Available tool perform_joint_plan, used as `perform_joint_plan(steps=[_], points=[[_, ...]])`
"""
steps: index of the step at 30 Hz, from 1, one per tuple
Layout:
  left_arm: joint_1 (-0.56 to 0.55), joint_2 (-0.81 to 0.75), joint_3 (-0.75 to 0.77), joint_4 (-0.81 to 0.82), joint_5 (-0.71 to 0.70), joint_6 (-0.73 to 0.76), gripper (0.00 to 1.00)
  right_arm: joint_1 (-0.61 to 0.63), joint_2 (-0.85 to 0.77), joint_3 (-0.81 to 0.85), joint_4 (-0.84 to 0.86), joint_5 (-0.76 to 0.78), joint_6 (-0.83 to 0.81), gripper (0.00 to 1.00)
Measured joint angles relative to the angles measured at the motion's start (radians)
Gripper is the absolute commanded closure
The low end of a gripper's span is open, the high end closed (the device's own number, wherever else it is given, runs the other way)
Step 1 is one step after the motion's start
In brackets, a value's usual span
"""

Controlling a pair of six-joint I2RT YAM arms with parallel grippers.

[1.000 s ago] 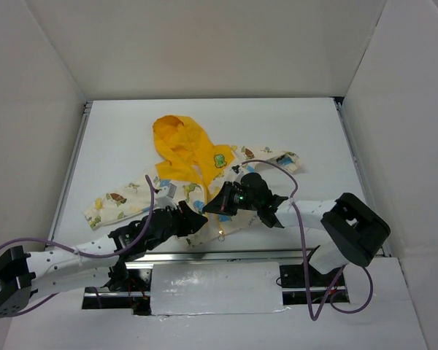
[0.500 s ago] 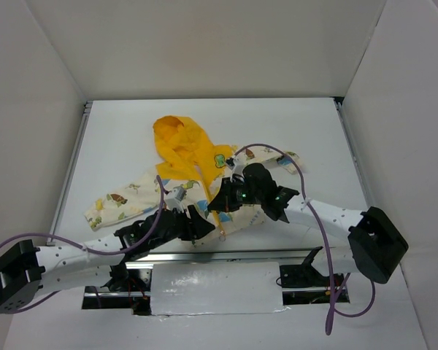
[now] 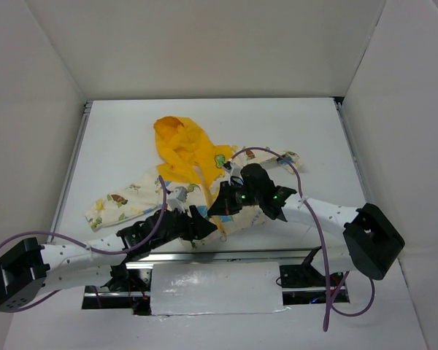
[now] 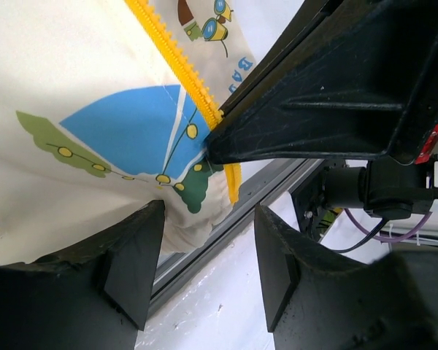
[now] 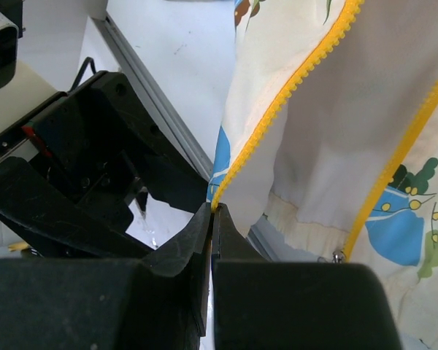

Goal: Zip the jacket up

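Cream dinosaur-print child's jacket with yellow hood (image 3: 190, 164) lies at the near edge of the white table (image 3: 299, 138), its hem over the rail. Right gripper (image 5: 213, 208) is clenched on the bottom end of one yellow zipper tape (image 5: 277, 109). Left gripper (image 4: 208, 219) has its jaws apart beside the hem, holding nothing. Risk: the thin tape slips from the pinch, since nothing anchors the hem.

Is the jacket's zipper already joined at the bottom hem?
No: the right wrist view shows the jacket with its yellow zipper halves apart, pale fabric between them.
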Motion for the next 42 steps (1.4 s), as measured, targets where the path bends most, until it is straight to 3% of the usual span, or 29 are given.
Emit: perform_joint_plan(steps=[8, 10, 11, 16, 20, 21, 22, 25, 27, 30, 31, 36, 42], points=[[0.003, 0.060, -0.001, 0.043, 0.006, 0.005, 0.50, 0.000, 0.001, 0.000, 0.021, -0.013, 0.050, 1.00], [0.003, 0.073, -0.005, 0.066, 0.008, 0.003, 0.57, 0.000, 0.003, 0.000, 0.025, -0.021, 0.063, 1.00], [0.004, 0.076, -0.007, 0.074, 0.009, 0.003, 0.66, 0.000, 0.004, 0.000, 0.026, -0.023, 0.068, 1.00], [0.007, 0.076, -0.015, 0.103, 0.019, 0.006, 0.80, 0.000, 0.011, 0.000, 0.029, -0.025, 0.079, 1.00], [0.008, 0.074, -0.015, 0.104, 0.030, 0.014, 1.00, 0.000, 0.016, 0.000, 0.029, -0.024, 0.080, 1.00], [0.008, 0.074, -0.015, 0.102, 0.032, 0.021, 1.00, 0.000, 0.019, 0.000, 0.029, -0.024, 0.082, 0.97], [0.008, 0.074, -0.015, 0.101, 0.034, 0.025, 1.00, 0.000, 0.023, 0.000, 0.030, -0.022, 0.083, 0.85], [0.008, 0.073, -0.018, 0.100, 0.037, 0.028, 1.00, 0.000, 0.031, 0.001, 0.023, -0.007, 0.084, 0.63], [0.010, 0.064, -0.027, 0.101, 0.037, 0.027, 1.00, -0.003, 0.027, 0.008, 0.003, 0.020, 0.072, 0.54], [0.021, 0.042, -0.038, 0.073, 0.035, 0.023, 1.00, -0.011, -0.014, 0.011, -0.051, 0.082, 0.046, 0.48], [0.028, 0.031, -0.038, 0.053, 0.034, 0.019, 1.00, -0.013, -0.039, 0.011, -0.076, 0.114, 0.034, 0.39], [0.061, -0.045, -0.038, -0.061, 0.011, -0.013, 1.00, -0.017, -0.152, 0.014, -0.212, 0.260, -0.021, 0.38], [0.069, -0.136, -0.038, -0.224, -0.043, -0.056, 1.00, 0.039, -0.084, 0.066, -0.435, 0.460, -0.077, 0.41]])
